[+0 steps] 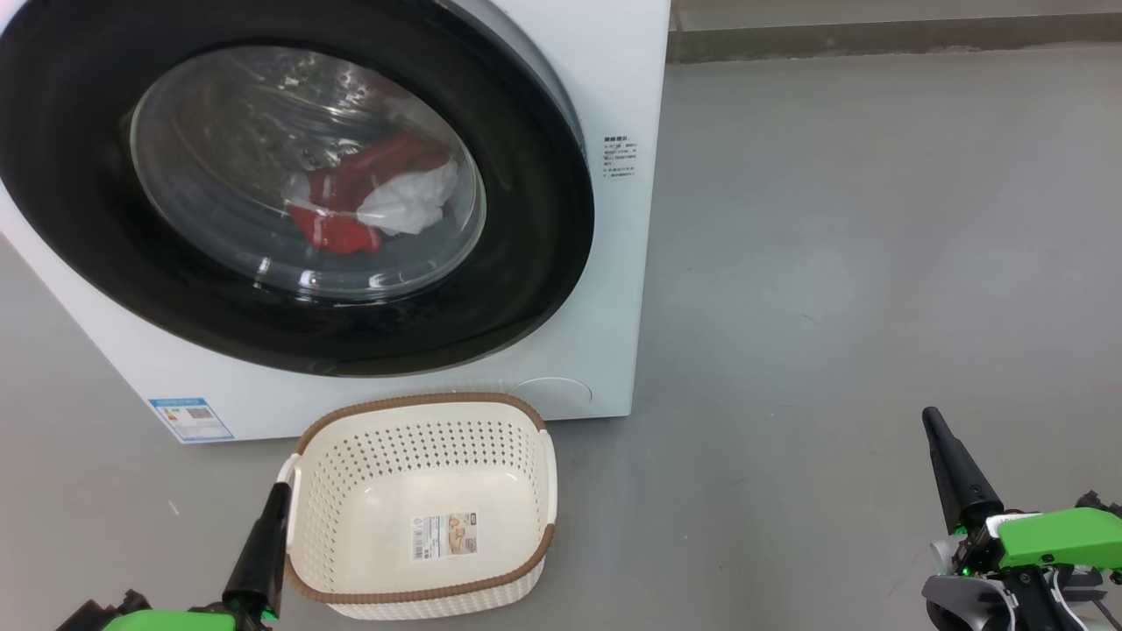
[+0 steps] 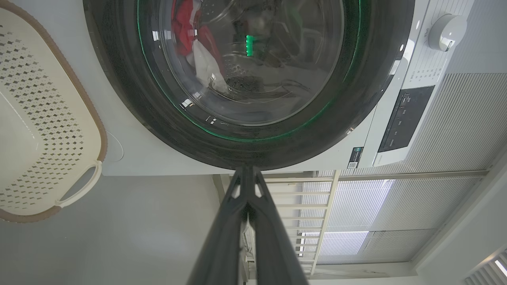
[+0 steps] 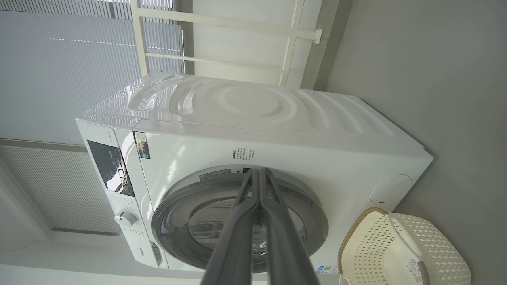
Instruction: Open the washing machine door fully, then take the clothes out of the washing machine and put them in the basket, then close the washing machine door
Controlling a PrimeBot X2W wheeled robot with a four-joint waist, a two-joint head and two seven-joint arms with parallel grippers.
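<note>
The white washing machine (image 1: 614, 79) fills the upper left of the head view, and its round black-rimmed door (image 1: 526, 219) sits flush against the front. Behind the glass lie red and white clothes (image 1: 368, 197), also seen through the glass as clothes (image 2: 190, 35) in the left wrist view. The cream basket (image 1: 421, 421) stands on the floor in front of the machine, with nothing but a sticker inside. My left gripper (image 1: 279, 491) is shut beside the basket's left handle. My right gripper (image 1: 931, 419) is shut, low at the right, far from the machine.
Grey floor (image 1: 877, 263) stretches to the right of the machine, up to a low wall base at the back. The right wrist view shows the machine (image 3: 277, 114) sideways with its control panel, the basket (image 3: 400, 253) beside it, and window blinds (image 3: 59, 71) behind.
</note>
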